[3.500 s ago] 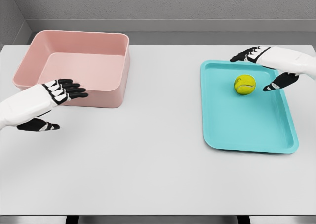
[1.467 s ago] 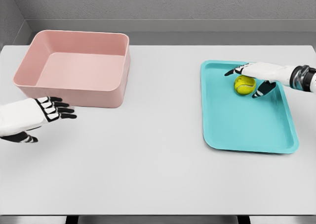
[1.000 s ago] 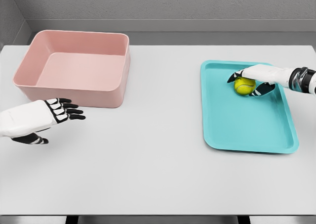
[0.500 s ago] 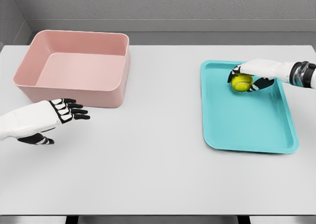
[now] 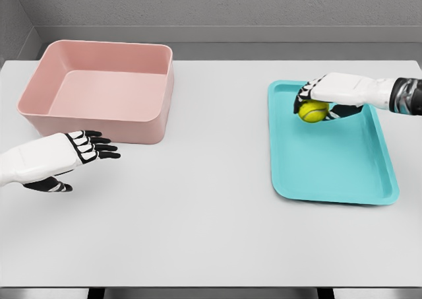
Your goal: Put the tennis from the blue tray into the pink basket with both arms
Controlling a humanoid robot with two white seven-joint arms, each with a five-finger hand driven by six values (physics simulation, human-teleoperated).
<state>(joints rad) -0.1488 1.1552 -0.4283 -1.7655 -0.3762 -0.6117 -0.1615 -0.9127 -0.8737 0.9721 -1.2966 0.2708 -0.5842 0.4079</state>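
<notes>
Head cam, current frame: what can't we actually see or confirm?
- Top of the ball: covered by the right hand.
- Whether the ball has cleared the tray: one view, no side angle.
- Left hand forearm: cut off by the left edge.
- Right forearm: cut off by the right edge.
- Basket near inner wall: hidden by its own rim.

One tennis ball (image 5: 312, 111), one blue tray (image 5: 330, 173), one pink basket (image 5: 99, 91).

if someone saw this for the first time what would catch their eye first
Probably the yellow tennis ball, gripped by the right robot hand over the far end of the blue tray on the right. Next, the empty pink basket at the far left, with the left robot hand open just in front of it.
</notes>
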